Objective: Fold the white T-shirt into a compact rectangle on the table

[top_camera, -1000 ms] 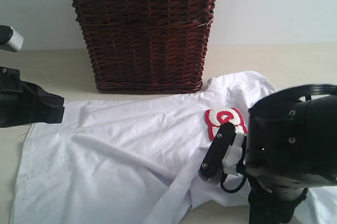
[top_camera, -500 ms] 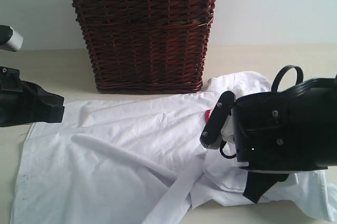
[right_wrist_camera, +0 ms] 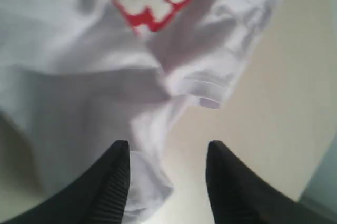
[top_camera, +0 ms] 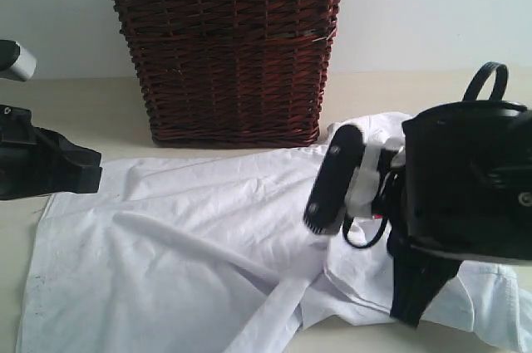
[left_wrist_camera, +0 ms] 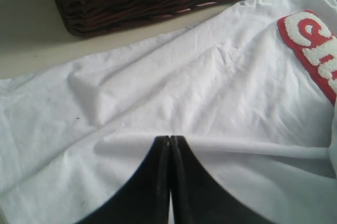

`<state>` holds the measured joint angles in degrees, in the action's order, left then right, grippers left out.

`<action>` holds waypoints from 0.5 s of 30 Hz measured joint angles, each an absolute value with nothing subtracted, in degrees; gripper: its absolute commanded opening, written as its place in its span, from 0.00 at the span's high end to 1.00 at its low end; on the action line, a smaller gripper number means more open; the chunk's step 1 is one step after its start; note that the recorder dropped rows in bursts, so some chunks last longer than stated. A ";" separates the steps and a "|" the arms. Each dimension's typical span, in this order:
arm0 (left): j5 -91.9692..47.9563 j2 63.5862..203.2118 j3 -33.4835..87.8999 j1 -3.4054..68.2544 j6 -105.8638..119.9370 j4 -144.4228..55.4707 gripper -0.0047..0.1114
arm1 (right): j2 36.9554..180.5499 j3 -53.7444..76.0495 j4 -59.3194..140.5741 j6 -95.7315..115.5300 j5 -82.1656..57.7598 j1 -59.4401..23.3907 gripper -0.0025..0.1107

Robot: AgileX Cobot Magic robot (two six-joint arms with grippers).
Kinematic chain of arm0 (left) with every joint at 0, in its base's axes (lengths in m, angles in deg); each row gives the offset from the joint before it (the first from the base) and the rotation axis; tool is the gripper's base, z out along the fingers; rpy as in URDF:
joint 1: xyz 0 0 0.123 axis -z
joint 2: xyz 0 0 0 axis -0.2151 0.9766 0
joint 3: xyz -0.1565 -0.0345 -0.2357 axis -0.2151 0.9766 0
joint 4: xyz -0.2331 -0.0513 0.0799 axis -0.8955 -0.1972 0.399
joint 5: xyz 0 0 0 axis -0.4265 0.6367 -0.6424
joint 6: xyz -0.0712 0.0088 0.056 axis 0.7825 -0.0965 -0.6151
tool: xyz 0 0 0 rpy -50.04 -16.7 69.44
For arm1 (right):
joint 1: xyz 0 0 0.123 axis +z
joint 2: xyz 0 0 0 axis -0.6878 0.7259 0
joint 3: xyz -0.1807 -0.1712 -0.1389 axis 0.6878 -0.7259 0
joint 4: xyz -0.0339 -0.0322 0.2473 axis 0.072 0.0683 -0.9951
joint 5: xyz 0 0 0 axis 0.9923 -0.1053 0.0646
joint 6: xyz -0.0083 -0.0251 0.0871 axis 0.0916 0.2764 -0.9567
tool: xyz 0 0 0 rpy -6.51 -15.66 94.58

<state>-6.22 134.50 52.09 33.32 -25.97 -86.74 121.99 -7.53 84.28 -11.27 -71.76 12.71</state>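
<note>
- The T-shirt (top_camera: pixel 183 245) lies rumpled on the bench (top_camera: pixel 83 104), at six o'clock of the basket (top_camera: pixel 224 54).
- The right claw (right_wrist_camera: pixel 167 150) gapes half-wide and empty; the left claw (left_wrist_camera: pixel 169 147) is pinched closed.
- Grabbing the bunched sleeve (right_wrist_camera: pixel 204 91) may catch extra layers and skew the fold.

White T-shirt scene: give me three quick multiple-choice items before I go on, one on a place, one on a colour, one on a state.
1. In the exterior view, where is the wicker basket relative to the white T-shirt?
A) beyond it
B) on top of it
C) nearer the camera

2. What colour outlines the shirt's lettering?
A) blue
B) red
C) green

3. How do the jaws of the left pincer stand?
A) wide apart
B) shut together
C) clamped on the basket

Key:
1 A, the basket stands past the shirt's far edge.
2 B, red surrounds the white letters.
3 B, the left wrist view shows no gap between them.
</note>
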 measured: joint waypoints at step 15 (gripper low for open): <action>-6.33 134.50 52.09 33.32 -25.97 -86.85 0.96 | 131.30 -13.13 83.24 -11.04 -63.73 20.42 0.44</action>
